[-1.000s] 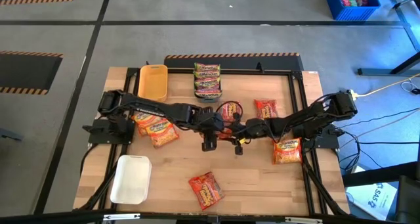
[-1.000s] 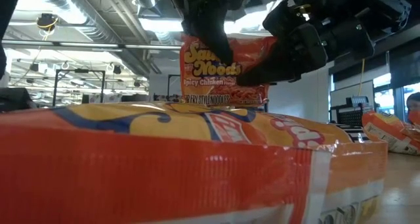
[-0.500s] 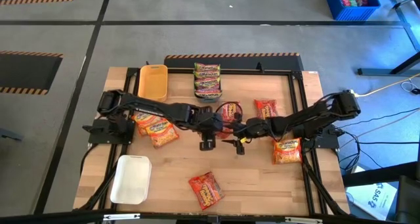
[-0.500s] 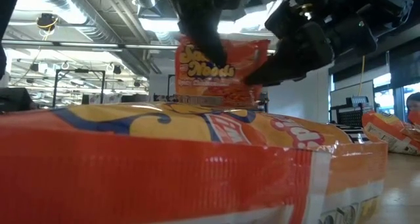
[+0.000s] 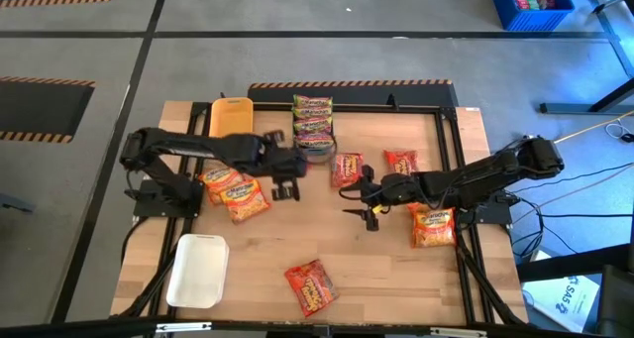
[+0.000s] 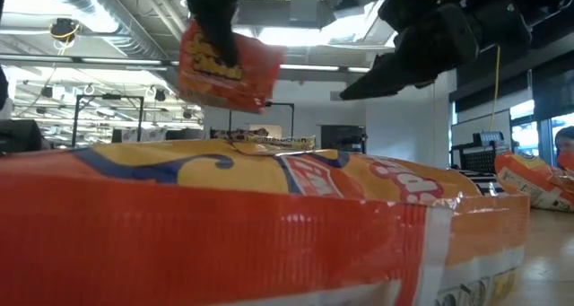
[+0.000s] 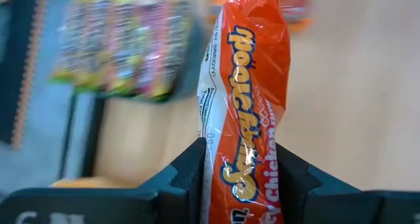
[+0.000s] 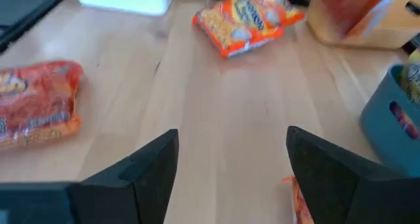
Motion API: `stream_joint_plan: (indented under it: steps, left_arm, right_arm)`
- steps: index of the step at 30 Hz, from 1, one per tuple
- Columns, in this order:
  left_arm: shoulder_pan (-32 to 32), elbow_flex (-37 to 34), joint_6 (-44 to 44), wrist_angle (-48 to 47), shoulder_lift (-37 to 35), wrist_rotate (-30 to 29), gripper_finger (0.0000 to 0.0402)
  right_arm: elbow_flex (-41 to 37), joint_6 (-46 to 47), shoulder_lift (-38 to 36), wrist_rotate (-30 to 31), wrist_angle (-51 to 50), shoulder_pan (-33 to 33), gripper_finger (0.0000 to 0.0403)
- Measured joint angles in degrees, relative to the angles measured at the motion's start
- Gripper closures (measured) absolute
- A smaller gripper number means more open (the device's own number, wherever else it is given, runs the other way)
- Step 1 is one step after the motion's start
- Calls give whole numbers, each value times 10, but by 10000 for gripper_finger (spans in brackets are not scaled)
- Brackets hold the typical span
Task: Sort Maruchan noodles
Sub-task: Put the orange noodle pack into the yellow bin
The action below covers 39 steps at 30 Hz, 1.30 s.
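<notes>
Noodles: red packet pinched at one end between left gripper fingers, hanging above the table near the grey tray of green-edged packets. Thin crinkly grip, so it may slip or swing and drop beside the wrong tray, maybe the yellow tray. Right gripper hovers wide, holding nothing, mid-table; a sweep could knock the loose packet nearby.

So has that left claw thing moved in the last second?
Yes. The left gripper, clamping a crinkly red-orange noodle packet, has pulled back from the table's middle toward the plain yellow tray.
</notes>
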Motion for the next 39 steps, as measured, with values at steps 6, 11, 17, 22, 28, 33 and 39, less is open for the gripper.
stream_joint_plan:
  steps: [6, 11, 17, 22, 28, 33, 39]
  left_arm:
    - [71, 0, 3, -66, -44, -13, 288]
    - [155, 0, 49, -111, -67, -28, 288]
    - [282, 0, 149, -112, -67, -27, 288]
    - [385, 0, 176, -82, -53, -38, 288]
    - [487, 0, 259, -83, -16, 26, 288]
    - [521, 0, 330, -83, 39, 44, 288]
    - [542, -1, 376, -73, 99, 80, 288]
  right_arm:
    - [-2, -3, 17, -10, 5, 0, 139]
    - [-2, -15, 37, -14, 15, 0, 139]
    - [-2, -38, 58, 3, 34, -3, 139]
    - [-2, -52, 60, -19, 42, -32, 139]
    - [-2, -63, 60, -120, 43, -120, 139]
    - [-2, -100, 60, -282, 43, -196, 139]
    - [-2, -124, 60, -390, 42, -240, 139]
